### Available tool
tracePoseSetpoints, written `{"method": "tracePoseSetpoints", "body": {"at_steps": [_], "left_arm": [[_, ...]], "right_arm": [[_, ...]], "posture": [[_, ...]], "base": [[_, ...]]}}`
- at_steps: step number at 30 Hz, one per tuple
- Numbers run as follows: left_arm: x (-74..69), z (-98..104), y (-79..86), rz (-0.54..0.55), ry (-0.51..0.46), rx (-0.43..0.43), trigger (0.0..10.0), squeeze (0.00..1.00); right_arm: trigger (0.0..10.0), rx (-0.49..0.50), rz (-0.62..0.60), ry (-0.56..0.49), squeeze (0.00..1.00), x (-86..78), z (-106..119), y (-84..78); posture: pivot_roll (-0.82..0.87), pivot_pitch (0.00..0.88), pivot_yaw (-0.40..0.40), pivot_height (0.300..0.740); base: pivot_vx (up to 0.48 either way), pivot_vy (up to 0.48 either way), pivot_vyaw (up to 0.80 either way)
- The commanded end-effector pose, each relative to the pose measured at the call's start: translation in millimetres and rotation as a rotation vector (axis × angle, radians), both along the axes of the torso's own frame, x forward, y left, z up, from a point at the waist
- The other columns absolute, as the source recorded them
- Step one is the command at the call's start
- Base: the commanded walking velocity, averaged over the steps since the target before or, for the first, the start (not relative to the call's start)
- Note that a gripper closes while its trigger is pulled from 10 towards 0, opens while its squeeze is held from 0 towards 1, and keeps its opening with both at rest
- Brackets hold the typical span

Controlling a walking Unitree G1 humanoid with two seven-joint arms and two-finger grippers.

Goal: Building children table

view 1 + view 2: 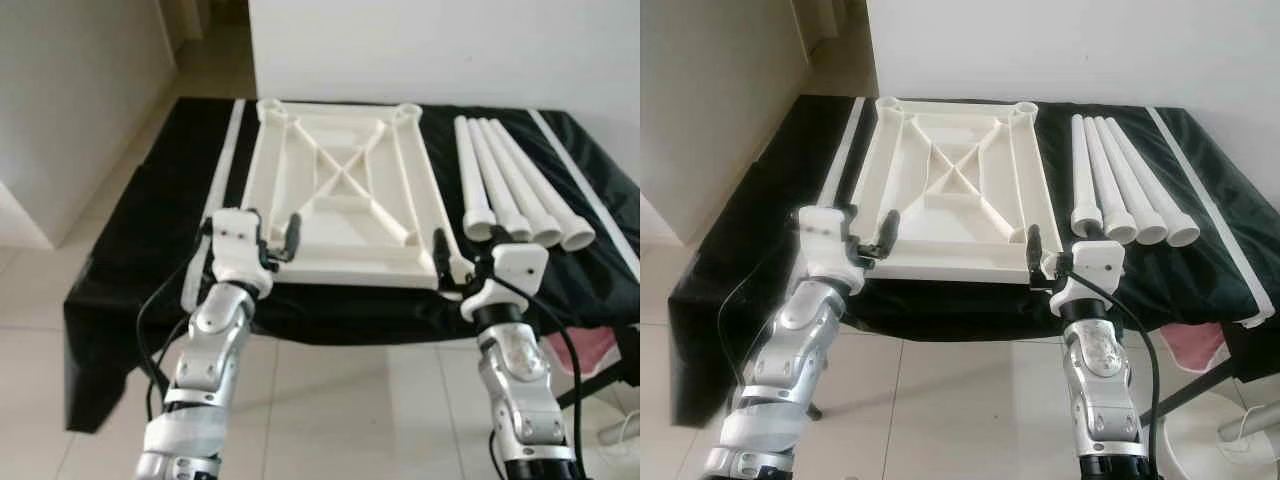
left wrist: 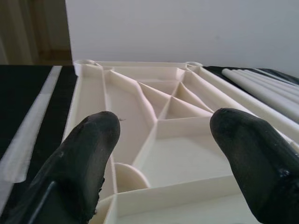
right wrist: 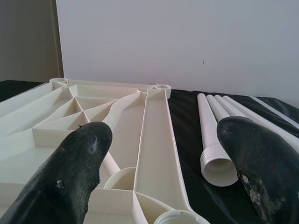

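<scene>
A white children's tabletop (image 1: 340, 190) lies upside down on the black-covered table, its ribbed underside and corner sockets facing up. Several white legs (image 1: 510, 185) lie side by side to its right, threaded ends toward me. My left gripper (image 1: 278, 240) is open at the tabletop's near left corner, its fingers (image 2: 88, 149) spread above the corner socket (image 2: 128, 175). My right gripper (image 1: 462, 262) is open at the near right corner, between the tabletop's edge and the closest leg (image 3: 217, 158). Neither holds anything.
The black cloth (image 1: 130, 230) hangs over the table's front edge, and white strips (image 1: 228, 150) lie on it to the left and far right. A white wall stands behind. Tiled floor (image 1: 340, 400) lies below, with a pink item (image 1: 590, 355) at the lower right.
</scene>
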State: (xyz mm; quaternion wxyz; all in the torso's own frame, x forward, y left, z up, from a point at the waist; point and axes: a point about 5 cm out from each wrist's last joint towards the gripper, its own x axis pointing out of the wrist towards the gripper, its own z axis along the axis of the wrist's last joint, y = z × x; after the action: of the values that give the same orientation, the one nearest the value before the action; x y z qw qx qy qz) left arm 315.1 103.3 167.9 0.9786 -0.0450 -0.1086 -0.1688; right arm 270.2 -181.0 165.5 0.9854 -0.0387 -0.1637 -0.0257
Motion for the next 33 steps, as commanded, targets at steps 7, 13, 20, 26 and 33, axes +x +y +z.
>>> {"method": "tracePoseSetpoints", "body": {"at_steps": [7,13,20,26,33], "left_arm": [[3.9,4.7,5.5,-0.051,-0.013,0.004,10.0,0.00],[4.0,0.6,6.0,-0.054,0.012,0.021,10.0,0.00],[5.0,0.3,4.6,-0.055,0.014,0.045,10.0,0.00],[6.5,-0.3,3.3,-0.060,0.010,0.071,10.0,0.00],[8.3,-1.3,3.0,-0.053,0.000,0.132,10.0,0.00]], "right_arm": [[10.0,-0.006,-0.011,-0.003,0.00,2.8,0.0,-1.9],[10.0,-0.001,-0.029,0.015,0.00,4.1,-3.4,-4.9],[10.0,0.006,-0.027,0.014,0.00,7.2,-2.9,-4.4],[10.0,0.002,-0.012,-0.004,0.00,8.6,-0.7,-2.7],[10.0,0.001,0.004,-0.004,0.00,12.6,-0.1,-0.5]], "posture": [[-0.03,0.000,-0.022,0.740],[-0.03,0.000,-0.017,0.740],[-0.03,0.000,-0.014,0.740],[-0.03,0.000,-0.013,0.740],[-0.01,0.000,-0.028,0.740]], "base": [[0.000,0.000,0.00],[0.000,0.000,0.00],[0.000,0.000,0.00],[0.000,0.000,0.00],[0.000,0.000,0.00]]}}
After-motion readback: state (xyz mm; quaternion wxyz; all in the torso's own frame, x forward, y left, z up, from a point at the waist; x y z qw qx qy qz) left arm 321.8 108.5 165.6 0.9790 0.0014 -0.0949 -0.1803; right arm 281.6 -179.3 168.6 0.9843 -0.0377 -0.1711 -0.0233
